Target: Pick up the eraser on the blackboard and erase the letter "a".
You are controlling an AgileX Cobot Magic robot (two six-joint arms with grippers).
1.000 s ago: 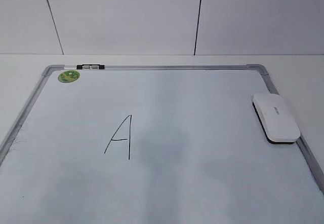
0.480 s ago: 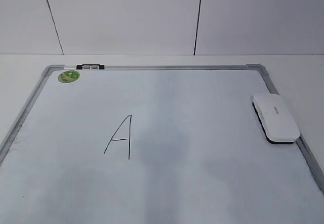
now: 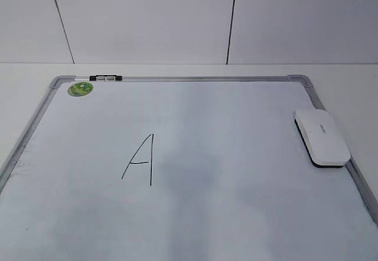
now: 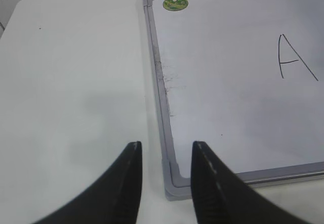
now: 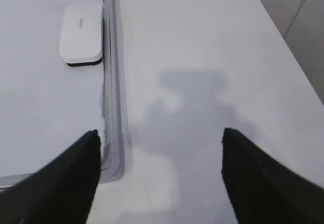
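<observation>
The white eraser [image 3: 322, 137] lies flat on the blackboard [image 3: 195, 78] against its right frame, and also shows at the top left of the right wrist view [image 5: 81, 31]. No small lowercase "a" shows on the board. Only a tall capital "A" [image 3: 140, 160] is visible, with a faint grey smudge to its right. My left gripper [image 4: 166, 144] is open and empty above the board's near left corner [image 4: 172, 183]. My right gripper [image 5: 160, 131] is wide open and empty over the bare table, just right of the board's near right corner [image 5: 112, 153]. Neither gripper shows in the exterior view.
A round green sticker [image 3: 80, 88] sits in the board's far left corner, beside a small black and silver clip [image 3: 105, 78] on the top frame. White table [image 5: 202, 57] surrounds the board, with a white panelled wall behind.
</observation>
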